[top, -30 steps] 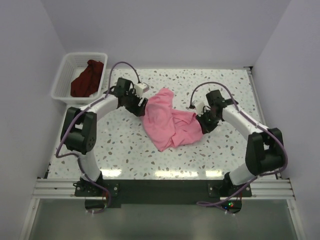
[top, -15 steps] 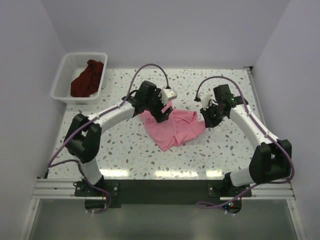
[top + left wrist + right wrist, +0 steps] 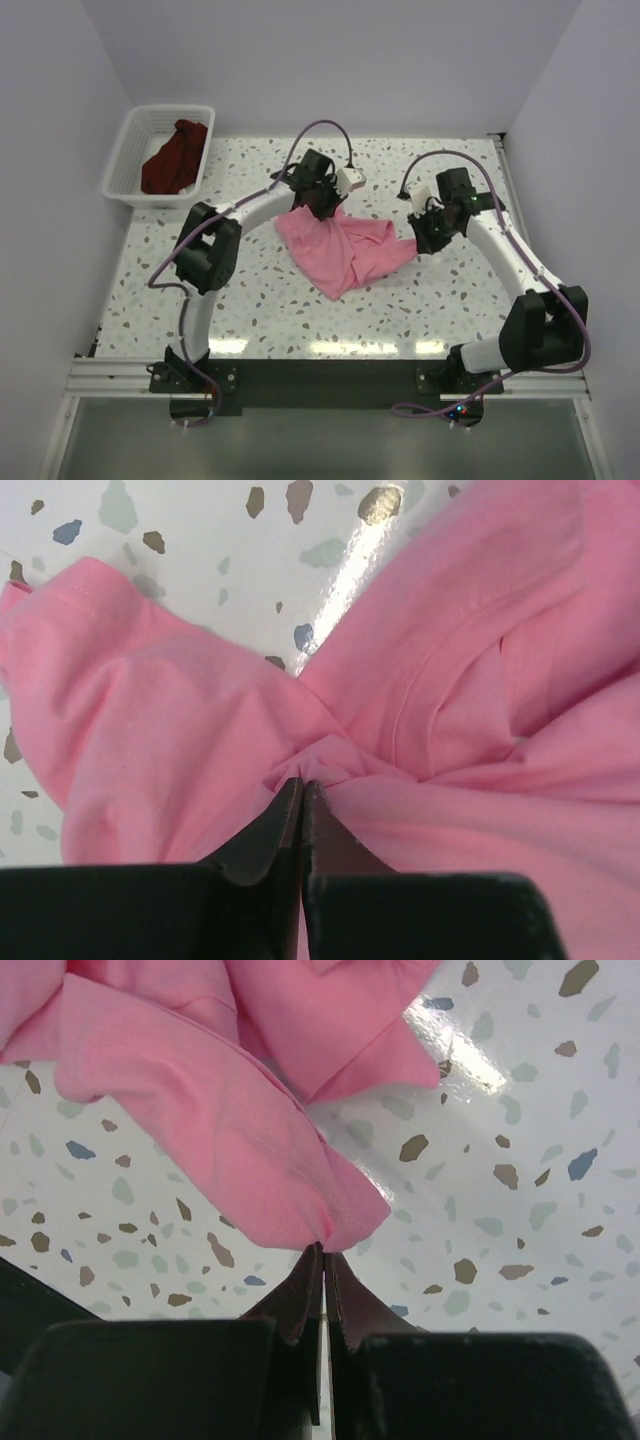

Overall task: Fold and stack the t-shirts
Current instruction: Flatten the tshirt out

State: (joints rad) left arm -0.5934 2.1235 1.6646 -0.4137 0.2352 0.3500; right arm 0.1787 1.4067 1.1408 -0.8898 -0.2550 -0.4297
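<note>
The light pink t-shirt [image 3: 338,250] lies crumpled in the middle of the table. My left gripper [image 3: 322,208] is at its far edge, shut on a pinch of pink cloth [image 3: 310,765] near the collar seam. At the shirt's right end my right gripper [image 3: 418,243] is shut on a fold of the pink t-shirt [image 3: 215,1125], which hangs a little above the table. The dark maroon t-shirt [image 3: 175,155] sits bunched in the white basket [image 3: 128,150] at the back left.
The speckled table [image 3: 240,290] ends at a metal rail along the near side. Walls close in the left, back and right sides. The basket stands at the table's far left corner.
My left arm swung from the pink shirt's left edge to its far edge and closed on the cloth. My right gripper rose a little, lifting its end of the shirt.
</note>
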